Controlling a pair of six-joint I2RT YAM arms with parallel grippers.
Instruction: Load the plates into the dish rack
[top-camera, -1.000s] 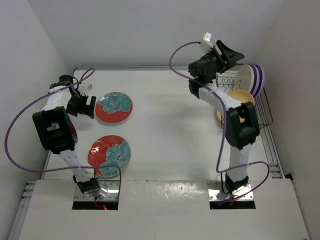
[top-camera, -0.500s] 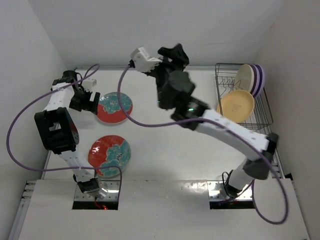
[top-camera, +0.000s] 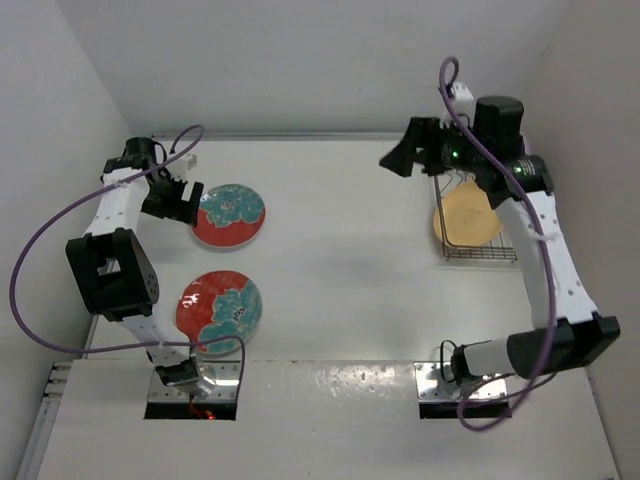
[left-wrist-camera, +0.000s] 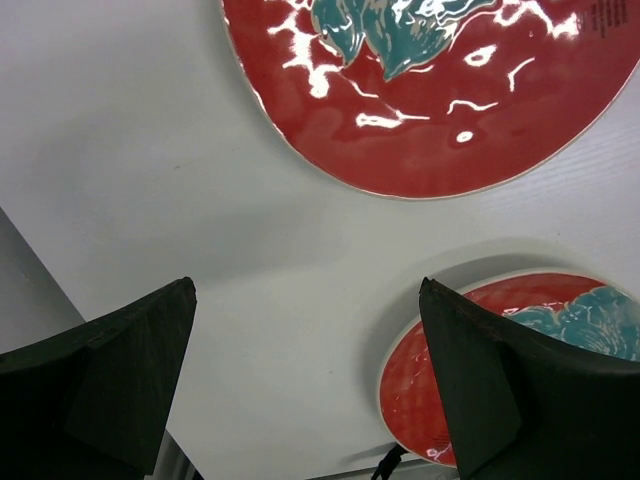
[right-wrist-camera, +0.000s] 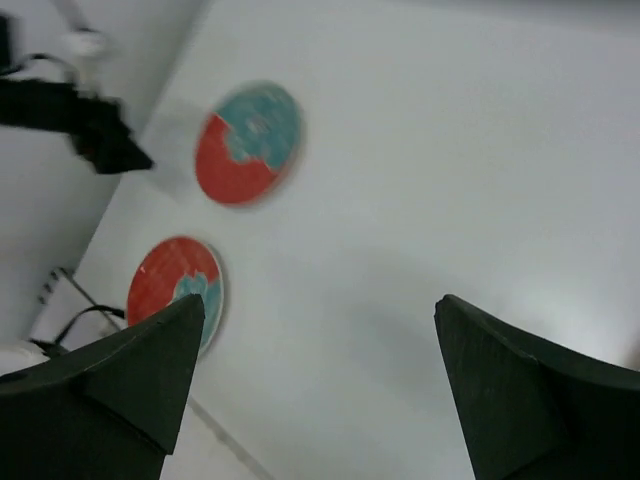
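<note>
Two red plates with teal flowers lie flat on the table (top-camera: 340, 280), left side: far red plate (top-camera: 229, 215), near red plate (top-camera: 219, 312), apart from each other. Yellow plate (top-camera: 467, 217) sits in the dish rack (top-camera: 480, 252) at the right; can't tell its tilt. My arm hides the rack's far end. My left gripper (top-camera: 183, 200) is low, just beside the far red plate's left edge, fingers (left-wrist-camera: 130, 370) spread wide, nothing between them. My right gripper (top-camera: 395, 160) is up in the air left of the rack, fingers (right-wrist-camera: 120, 370) wide apart, empty.
</note>
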